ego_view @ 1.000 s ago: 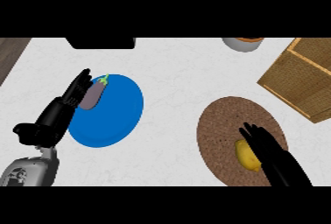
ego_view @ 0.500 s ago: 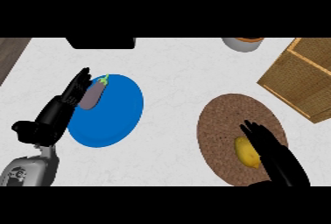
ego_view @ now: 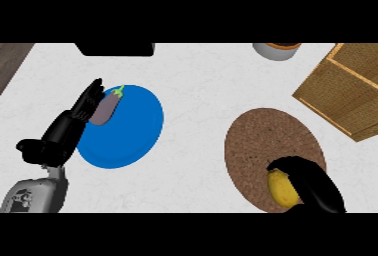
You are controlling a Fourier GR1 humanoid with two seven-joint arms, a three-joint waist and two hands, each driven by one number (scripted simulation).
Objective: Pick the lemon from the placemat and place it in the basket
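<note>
- Since the earlier frame, the right hand [ego_view: 310, 182] has been curled over the lemon [ego_view: 282, 188] on the placemat [ego_view: 258, 140].
- The left hand [ego_view: 74, 120] is held open beside the eggplant [ego_view: 104, 109] on the blue plate [ego_view: 136, 135].
- The basket [ego_view: 347, 90] is seen beyond, unobstructed.

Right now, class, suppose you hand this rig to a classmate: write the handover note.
Right hand: fingers curled round the lemon, which lies on the brown placemat.
Left hand: open, over the blue plate's left edge by the eggplant.
Basket: upper right, no lemon visible in it.
Done: grasp in place.
Left: lift, carry to basket, release.
</note>
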